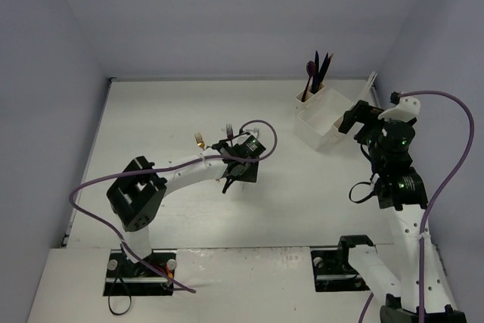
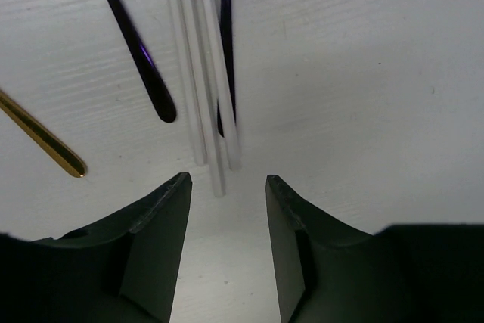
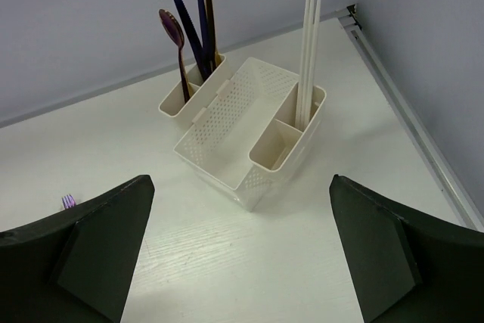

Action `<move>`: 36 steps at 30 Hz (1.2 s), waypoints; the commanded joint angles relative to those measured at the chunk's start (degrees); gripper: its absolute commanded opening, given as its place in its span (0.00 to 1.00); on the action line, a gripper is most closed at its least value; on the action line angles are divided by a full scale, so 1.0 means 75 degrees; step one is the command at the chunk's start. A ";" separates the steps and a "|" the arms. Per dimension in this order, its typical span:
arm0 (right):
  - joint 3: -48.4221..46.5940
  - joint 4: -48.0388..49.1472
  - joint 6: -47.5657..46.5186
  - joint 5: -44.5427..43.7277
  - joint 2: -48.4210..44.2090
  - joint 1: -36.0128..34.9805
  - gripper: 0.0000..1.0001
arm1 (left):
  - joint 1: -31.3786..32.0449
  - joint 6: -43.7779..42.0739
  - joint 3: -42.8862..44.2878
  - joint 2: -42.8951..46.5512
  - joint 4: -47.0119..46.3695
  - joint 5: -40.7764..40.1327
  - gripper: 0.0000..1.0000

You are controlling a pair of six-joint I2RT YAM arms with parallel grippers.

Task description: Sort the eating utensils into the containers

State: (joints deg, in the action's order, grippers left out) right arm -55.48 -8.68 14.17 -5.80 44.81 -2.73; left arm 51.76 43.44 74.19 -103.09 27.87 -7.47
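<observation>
The top camera hangs above and behind the arm bases, looking down and forward over the whole table (image 1: 189,209) to the back wall. The left wrist camera sits very near the tabletop, facing almost straight down past the left gripper (image 2: 227,181) at a few utensil handles (image 2: 200,73). The right wrist camera stands farther off, looking slantwise past the right gripper (image 3: 240,179) at the organizer (image 3: 219,160), which the top view shares.

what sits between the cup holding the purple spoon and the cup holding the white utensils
The organizer's big perforated tray, empty, lies between the purple spoon's cup and the white utensils' cup; right wrist view shows it.
</observation>
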 commanded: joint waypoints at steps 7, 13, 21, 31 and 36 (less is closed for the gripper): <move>0.0062 0.0005 0.0044 -0.0343 -0.0245 -0.0344 1.00 | 0.0142 0.0569 0.0956 -0.0569 0.0316 -0.0162 0.34; 0.0067 -0.0107 -0.0002 -0.0415 -0.0319 -0.0468 1.00 | 0.0142 0.0804 0.1146 -0.0866 0.0729 -0.0339 0.30; 0.0082 -0.0211 -0.0059 -0.0495 -0.0405 -0.0553 1.00 | 0.0142 0.0935 0.1218 -0.1085 0.0963 -0.0537 0.28; 0.0097 -0.0255 -0.0062 -0.0527 -0.0419 -0.0609 1.00 | 0.0142 0.0912 0.1411 -0.1401 0.1189 -0.0616 0.15; 0.0143 -0.0272 -0.0050 -0.0539 -0.0431 -0.0609 1.00 | 0.0142 0.0935 0.1474 -0.1373 0.1322 -0.0702 0.02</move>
State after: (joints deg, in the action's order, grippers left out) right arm -54.78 -13.61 13.89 -8.21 41.87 -6.85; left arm 52.86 49.97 82.83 -114.56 35.13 -10.72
